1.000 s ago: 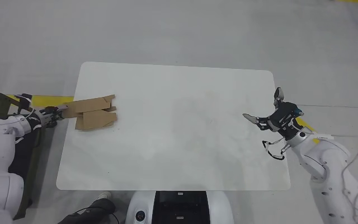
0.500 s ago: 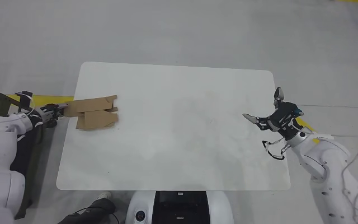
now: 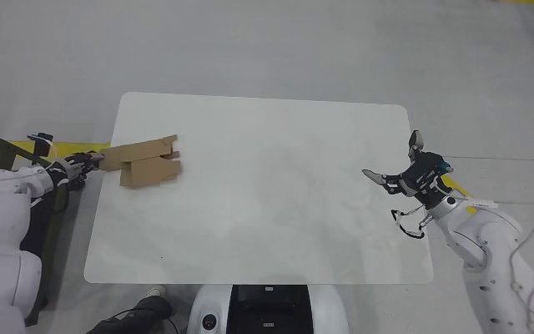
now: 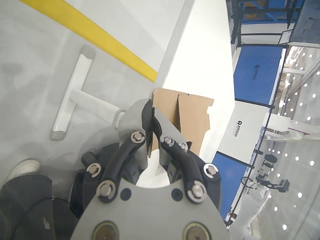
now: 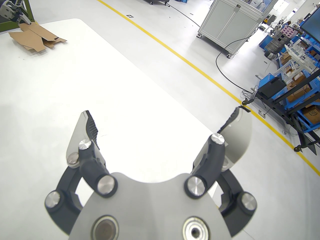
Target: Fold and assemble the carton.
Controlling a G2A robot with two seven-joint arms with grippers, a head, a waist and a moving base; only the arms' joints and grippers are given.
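Currently left gripper [image 4: 151, 111] pinches flat carton [image 3: 150, 163] at the table's [image 3: 275, 192] left edge; right gripper [image 3: 390, 155] spread, empty. Risk: thin-edge hold slips, carton falls off.

I see carton [image 3: 148, 164] plain brown at left edge of table [image 3: 275, 200]; table plain white. Left gripper [image 4: 150, 116]: grey fingers, black ribbed pads. Right gripper [image 5: 162, 116] same colours. Yellow stripe [image 4: 75, 23] on pale grey floor [image 4: 30, 38].

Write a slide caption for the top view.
Left gripper pinches the flattened carton at the table edge; right gripper hovers open opposite.
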